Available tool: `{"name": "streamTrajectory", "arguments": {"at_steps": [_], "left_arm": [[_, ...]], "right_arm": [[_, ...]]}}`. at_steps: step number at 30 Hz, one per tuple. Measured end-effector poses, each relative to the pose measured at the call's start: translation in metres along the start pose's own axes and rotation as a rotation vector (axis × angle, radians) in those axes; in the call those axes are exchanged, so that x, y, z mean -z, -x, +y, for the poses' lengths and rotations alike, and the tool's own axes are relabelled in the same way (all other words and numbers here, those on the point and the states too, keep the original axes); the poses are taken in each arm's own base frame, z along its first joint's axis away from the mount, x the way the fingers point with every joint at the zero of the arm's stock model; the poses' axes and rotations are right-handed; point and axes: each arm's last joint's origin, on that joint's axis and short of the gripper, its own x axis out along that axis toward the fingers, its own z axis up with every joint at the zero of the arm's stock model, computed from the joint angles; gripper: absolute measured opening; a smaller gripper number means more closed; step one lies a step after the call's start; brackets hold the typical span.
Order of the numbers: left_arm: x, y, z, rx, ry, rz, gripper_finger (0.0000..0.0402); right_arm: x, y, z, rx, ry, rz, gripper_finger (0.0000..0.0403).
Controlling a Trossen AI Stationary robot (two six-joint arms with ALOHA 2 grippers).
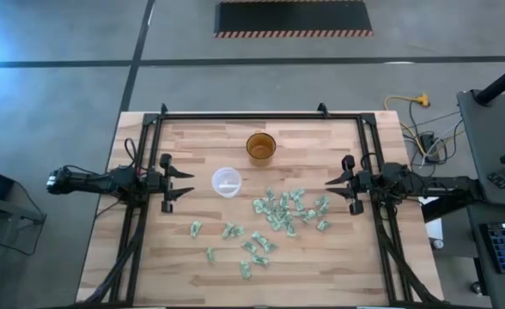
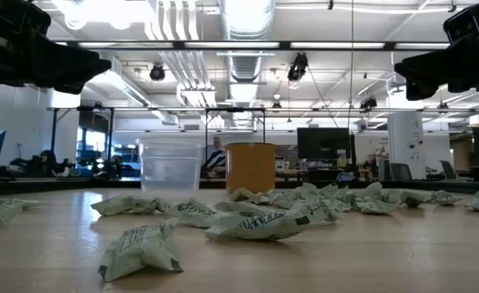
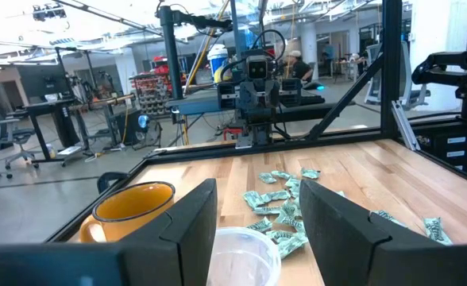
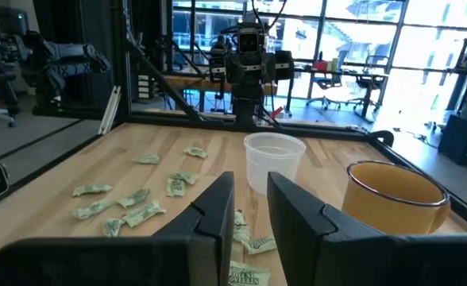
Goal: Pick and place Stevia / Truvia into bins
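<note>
Many pale green and white sachets (image 1: pixel 282 212) lie scattered flat on the wooden table, mostly right of centre and toward the near edge; they also show in the low view (image 2: pixel 260 221). A translucent whitish cup (image 1: pixel 226 181) stands upright near the centre. An amber cup (image 1: pixel 260 148) stands beyond it. My left gripper (image 1: pixel 184 183) is open and empty at the table's left side, level, pointing at the whitish cup (image 3: pixel 240 253). My right gripper (image 1: pixel 334 184) is open and empty at the right side, pointing toward the sachets (image 4: pixel 130 208).
A black metal frame (image 1: pixel 261 116) runs around the table's far and side edges. Bare wood lies at the table's far left and near left. Cables and equipment lie beyond the table's right edge.
</note>
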Motion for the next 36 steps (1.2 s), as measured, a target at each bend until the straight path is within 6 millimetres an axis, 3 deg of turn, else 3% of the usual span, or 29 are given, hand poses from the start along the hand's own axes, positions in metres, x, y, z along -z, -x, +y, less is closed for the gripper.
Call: {"name": "streamTrajectory", "arguments": {"at_steps": [10, 26, 36], "left_arm": [[0.000, 0.000, 0.000, 0.000, 0.000, 0.000, 0.0165], [0.000, 0.000, 0.000, 0.000, 0.000, 0.000, 0.0165], [-0.008, 0.000, 0.001, -0.012, 0.015, -0.082, 0.0165]], "right_arm": [[-0.004, 0.000, 0.000, 0.002, 0.036, -0.037, 0.0068], [-0.008, 0.000, 0.000, 0.000, -0.049, -0.079, 0.0068], [-0.025, 0.003, 0.000, 0.027, 0.157, -0.257, 0.0068]]}}
